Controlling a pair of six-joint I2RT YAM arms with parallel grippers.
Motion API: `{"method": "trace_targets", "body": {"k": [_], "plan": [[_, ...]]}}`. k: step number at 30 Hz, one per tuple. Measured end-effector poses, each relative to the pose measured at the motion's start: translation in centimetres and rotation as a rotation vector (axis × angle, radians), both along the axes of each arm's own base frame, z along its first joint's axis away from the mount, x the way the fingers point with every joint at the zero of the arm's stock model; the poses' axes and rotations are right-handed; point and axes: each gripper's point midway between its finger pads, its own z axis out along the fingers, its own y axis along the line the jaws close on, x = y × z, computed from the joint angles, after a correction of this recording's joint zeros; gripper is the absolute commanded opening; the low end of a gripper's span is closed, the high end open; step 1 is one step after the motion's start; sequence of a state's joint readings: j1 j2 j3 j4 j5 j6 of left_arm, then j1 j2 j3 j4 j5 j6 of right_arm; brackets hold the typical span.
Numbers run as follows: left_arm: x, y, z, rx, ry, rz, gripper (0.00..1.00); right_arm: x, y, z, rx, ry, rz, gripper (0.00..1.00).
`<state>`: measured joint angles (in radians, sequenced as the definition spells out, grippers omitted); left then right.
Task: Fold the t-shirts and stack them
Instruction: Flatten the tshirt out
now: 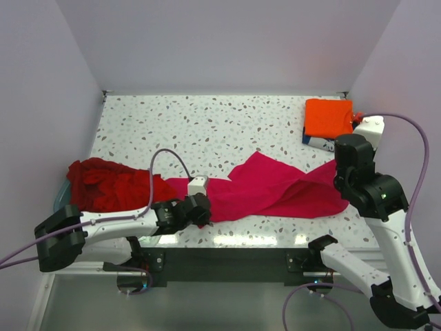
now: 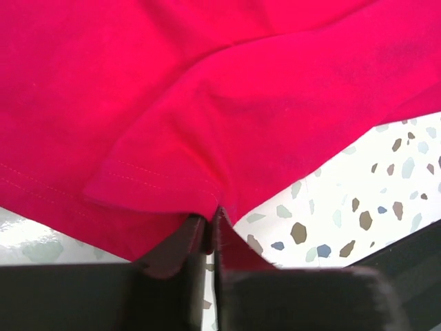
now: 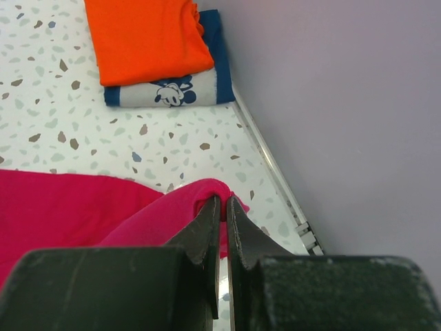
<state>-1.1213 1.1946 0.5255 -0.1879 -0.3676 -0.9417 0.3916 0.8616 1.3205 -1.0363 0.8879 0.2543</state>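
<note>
Left pincer (image 2: 212, 219): clenched on the near hem of the magenta t-shirt (image 1: 269, 189), with cloth nipped between both dark fingers. It sits at the shirt's left end, near the table's front edge.

Right pincer (image 3: 222, 204): clenched on a raised fold of the same shirt at its right end. The fingers almost meet, with fabric bunched over the tips.

Magenta t-shirt: spread crosswise over the near half of the speckled table (image 1: 207, 124). Wrinkled, held at both ends, middle resting on the surface.

Dark red t-shirts (image 1: 107, 185): crumpled heap at the near left, meeting the magenta shirt's left end. How many shirts it holds cannot be told.

Pale blue tub (image 1: 60, 196): only a sliver of rim shows at the heap's left side.

Orange t-shirt (image 1: 329, 117): folded, in the far right corner, lying on top of the navy t-shirt (image 3: 165, 93).

Navy t-shirt: folded, white cartoon print facing near, its edge showing beyond the orange one. The stack lies just beside the right wall (image 3: 344, 103), apart from the magenta shirt.
</note>
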Motion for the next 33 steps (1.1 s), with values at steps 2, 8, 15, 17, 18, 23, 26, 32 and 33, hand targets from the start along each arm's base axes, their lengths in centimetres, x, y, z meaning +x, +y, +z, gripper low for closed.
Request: {"method": "trace_targets", "body": {"k": [2, 8, 15, 17, 18, 23, 26, 32, 33], "plan": [[0.4, 0.2, 0.2, -0.001, -0.005, 0.009, 0.00, 0.0, 0.0, 0.0, 0.000, 0.000, 0.000, 0.00], [3.6, 2.3, 1.4, -0.048, -0.002, 0.119, 0.00, 0.1, 0.0, 0.0, -0.001, 0.002, 0.000, 0.00], [8.3, 4.7, 2.8, -0.100, 0.028, 0.214, 0.19, 0.7, 0.2, -0.3, -0.012, 0.019, -0.005, 0.00], [9.1, 4.5, 3.0, -0.116, 0.044, 0.211, 0.19, 0.9, 0.2, -0.4, -0.018, 0.024, -0.009, 0.00], [9.5, 4.4, 3.1, -0.128, 0.052, 0.206, 0.20, 1.0, 0.3, -0.5, -0.019, 0.028, -0.009, 0.00], [10.4, 4.3, 3.8, -0.195, 0.081, 0.193, 0.29, 1.5, 0.4, -0.8, -0.036, 0.047, -0.013, 0.00], [11.0, 4.0, 4.7, -0.245, 0.079, 0.182, 0.33, 1.5, 0.2, -0.8, -0.042, 0.044, -0.020, 0.00], [12.3, 3.5, 6.9, -0.370, 0.060, 0.165, 0.34, 1.5, 0.1, -1.5, -0.054, 0.057, -0.028, 0.00], [12.4, 3.3, 7.2, -0.383, 0.053, 0.155, 0.34, 1.5, 0.1, -1.6, -0.055, 0.061, -0.028, 0.00]]}}
